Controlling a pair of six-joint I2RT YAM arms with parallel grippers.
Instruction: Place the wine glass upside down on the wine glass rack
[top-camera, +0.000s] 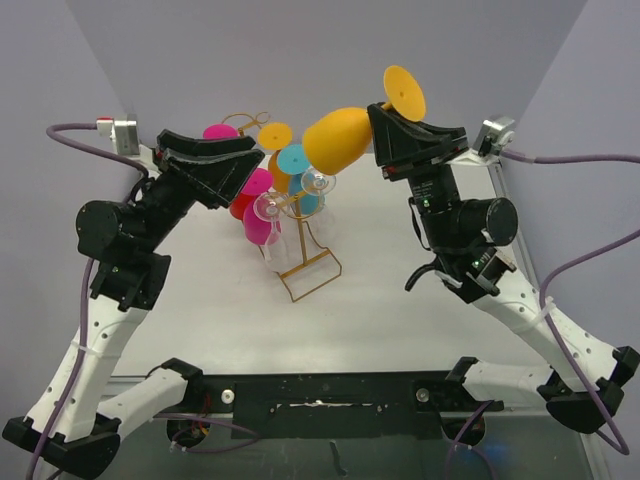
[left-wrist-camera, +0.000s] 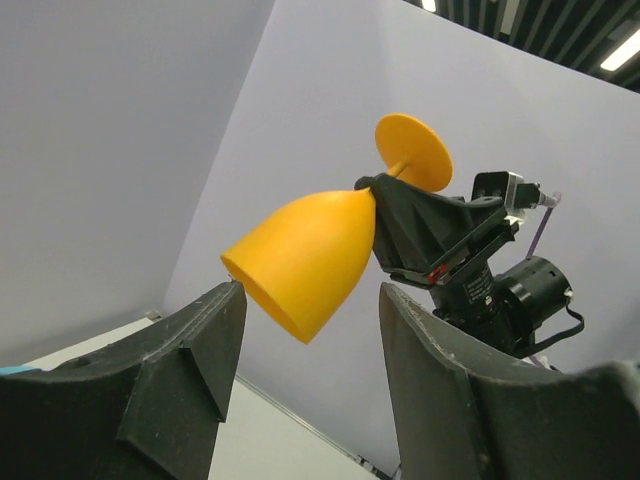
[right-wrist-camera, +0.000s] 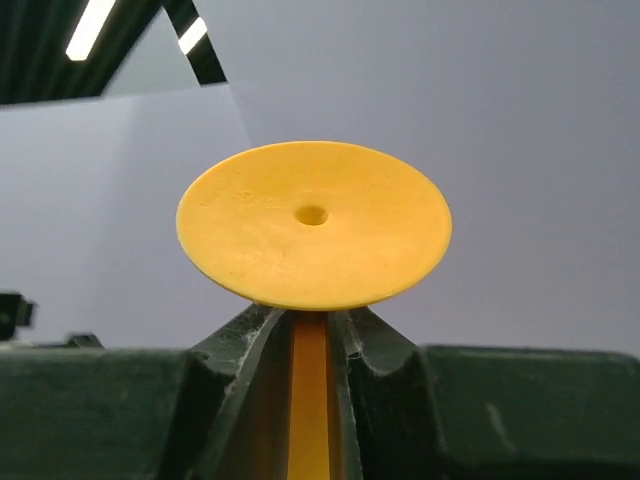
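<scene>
My right gripper (top-camera: 384, 118) is shut on the stem of an orange wine glass (top-camera: 338, 138) and holds it in the air, tilted, bowl mouth down-left and round foot (top-camera: 405, 92) up. The glass is just right of and above the gold wire wine glass rack (top-camera: 312, 272). In the right wrist view the foot (right-wrist-camera: 313, 225) sits above my right gripper (right-wrist-camera: 311, 322), with the stem between the jaws. My left gripper (top-camera: 252, 160) is open and empty beside the rack's left side. In the left wrist view the left gripper (left-wrist-camera: 310, 290) stands open, the orange glass (left-wrist-camera: 310, 255) beyond it.
The rack carries several hanging glasses: pink (top-camera: 258, 222), teal (top-camera: 294, 160), small orange (top-camera: 276, 136), clear (top-camera: 318, 182) and red (top-camera: 241, 207). Grey walls close in the table at the back and sides. Purple cables (top-camera: 590, 158) run from both wrists.
</scene>
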